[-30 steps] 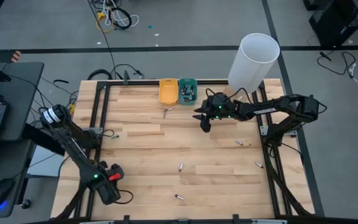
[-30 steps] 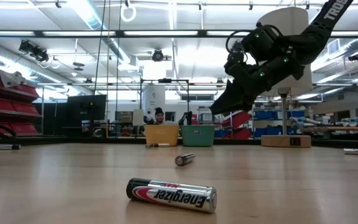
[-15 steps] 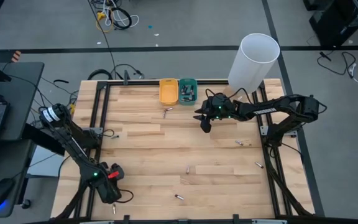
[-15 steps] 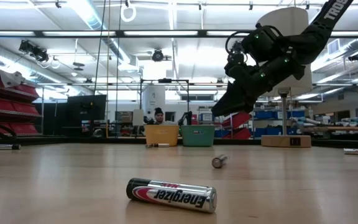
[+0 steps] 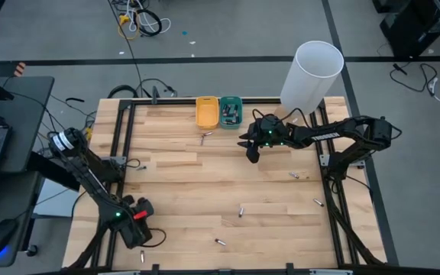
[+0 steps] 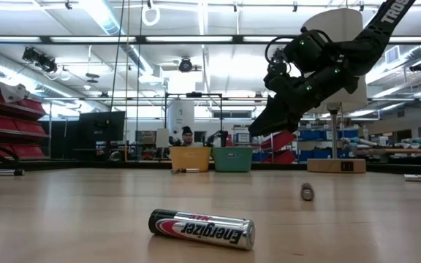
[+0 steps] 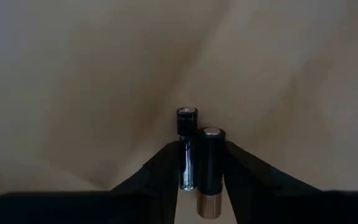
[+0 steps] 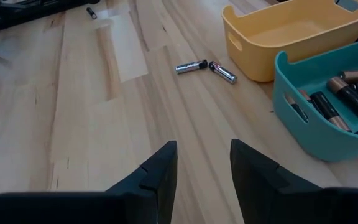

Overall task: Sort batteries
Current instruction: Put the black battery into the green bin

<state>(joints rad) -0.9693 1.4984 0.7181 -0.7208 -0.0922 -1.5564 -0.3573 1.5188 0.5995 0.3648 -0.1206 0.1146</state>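
the right end effector (image 5: 251, 150) hangs above the table (image 5: 174, 183) near the teal tray (image 5: 230, 111), its fingers (image 8: 160, 171) spread apart with nothing between them. the left end effector (image 5: 140, 229) sits at the table's near left corner, clamped on two batteries (image 7: 199, 163) held side by side. the teal tray holds several batteries (image 8: 334, 102); the yellow tray (image 5: 207, 111) beside it looks bare inside. two batteries (image 5: 205, 137) lie just in front of the yellow tray, and others (image 5: 241, 210) are scattered across the table.
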